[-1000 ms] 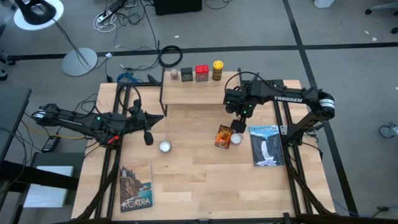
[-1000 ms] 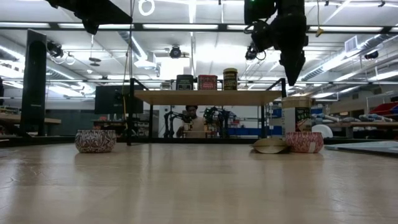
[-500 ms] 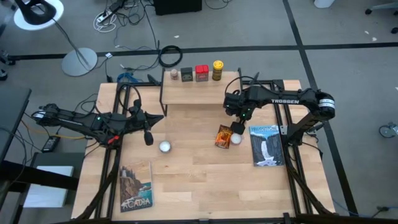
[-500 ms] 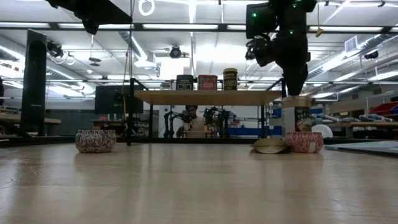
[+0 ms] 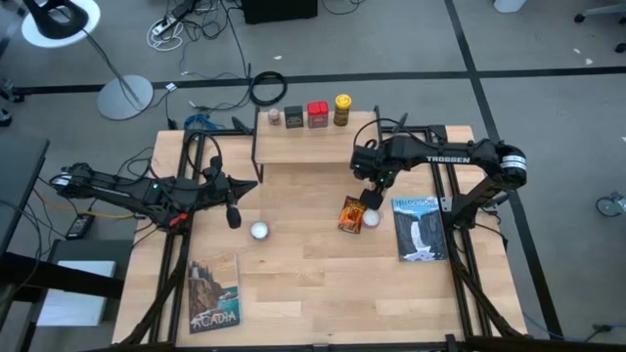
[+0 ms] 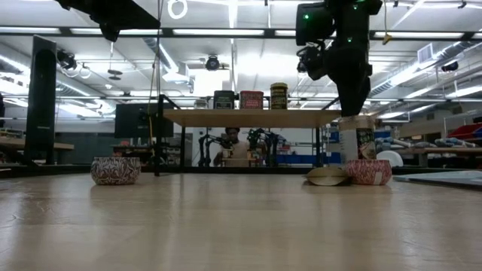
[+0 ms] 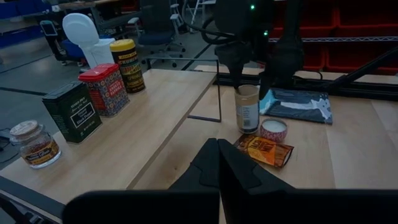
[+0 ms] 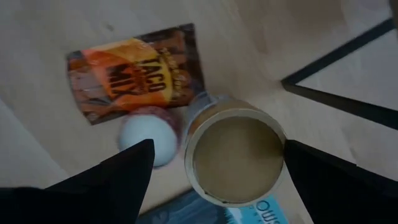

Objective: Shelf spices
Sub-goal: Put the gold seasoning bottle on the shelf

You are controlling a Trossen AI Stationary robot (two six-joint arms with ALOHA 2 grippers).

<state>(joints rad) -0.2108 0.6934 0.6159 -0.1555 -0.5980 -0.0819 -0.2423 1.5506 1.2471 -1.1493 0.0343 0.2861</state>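
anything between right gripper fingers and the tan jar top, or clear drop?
Clear. In the right wrist view the open right gripper straddles the tan cylindrical jar with nothing over its top. The low view shows the fingers just above it; whether they touch it is unclear.

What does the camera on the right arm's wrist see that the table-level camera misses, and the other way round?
Only the wrist view shows the tan jar's flat top from above, open fingers either side, and the taco mix packet's print. Only the low view shows the shelf carrying three containers, a second patterned dish and the room behind. Both show the tan jar, the packet and the dish beside it.
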